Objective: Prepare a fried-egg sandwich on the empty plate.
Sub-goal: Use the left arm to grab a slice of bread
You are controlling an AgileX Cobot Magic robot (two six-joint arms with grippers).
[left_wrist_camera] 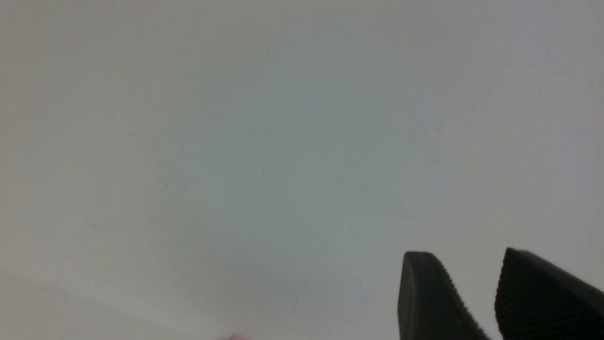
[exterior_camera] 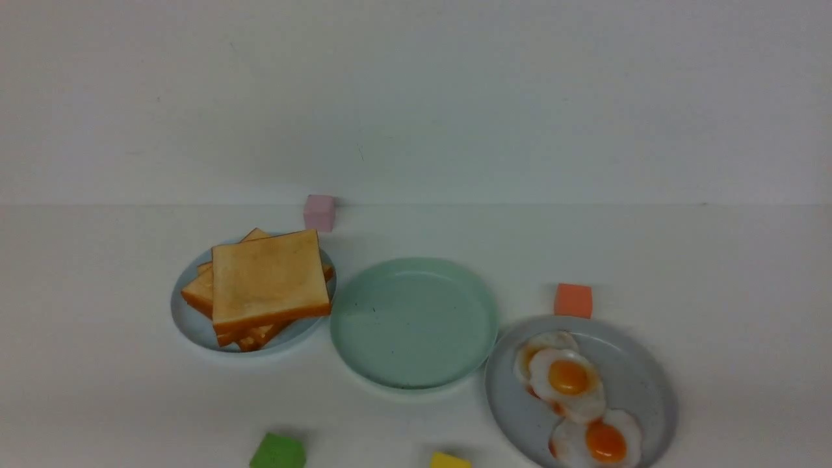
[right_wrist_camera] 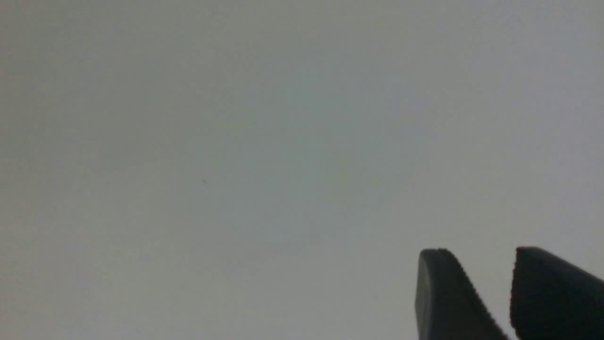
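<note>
"The empty plate (exterior_camera: 413, 325) sits in the middle of the counter (exterior_camera: 715, 260) with nothing on it, so there is no fried-egg sandwich yet. The pale blue plate (exterior_camera: 185, 322) with the toast pile (exterior_camera: 270, 279) is just to its left, and the grey plate (exterior_camera: 650, 390) with the fried eggs (exterior_camera: 567, 378) is close on its right. Where are the arms?"

"Neither shows from the front. Each wrist view gives only a blank pale surface. The left fingers (left_wrist_camera: 424, 302) and right fingers (right_wrist_camera: 443, 302) stand moderately apart with nothing between them."

"What worries you?"

"The toast slices are stacked askew, so a pinch on the top slice could catch the one beneath or drag the pile off its plate. The eggs overlap. Lifting one may pull its neighbour along, and a thin, floppy white could slide out of a loose hold. The green cube (exterior_camera: 278, 452) and yellow cube (exterior_camera: 448, 461) lie on the robot's side of the plates, so a low reach might knock them. An egg set off-centre would leave the top slice tilted."
</note>
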